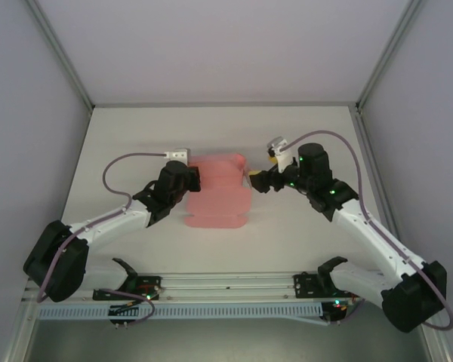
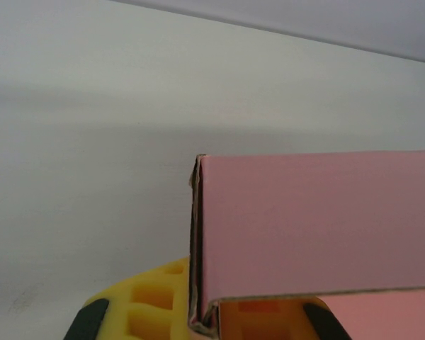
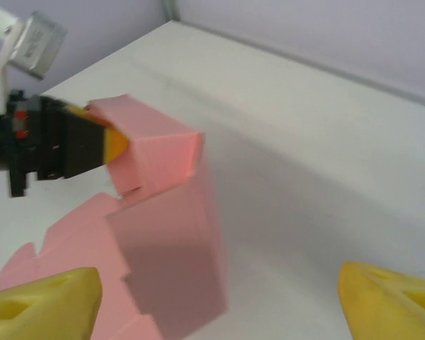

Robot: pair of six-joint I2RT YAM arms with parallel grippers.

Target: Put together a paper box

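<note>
- A pink thin-card paper box [image 1: 219,200], partly folded, lies on the white table [image 1: 136,136].
- The left gripper [image 1: 195,179], at the box's left edge, is clamped on a raised wall.
- The right gripper [image 1: 253,181], at the box's right edge, is spread wide and holds nothing.

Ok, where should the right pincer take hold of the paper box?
On the paper box, probably the near end of its raised wall, coming from the right: it's thin upright card, so the open right pincer can straddle it, opposite the left pincer pinching the far corner.

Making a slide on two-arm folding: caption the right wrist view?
Left gripper pinches a raised flap of the pink paper box; right gripper hangs open nearby.
</note>
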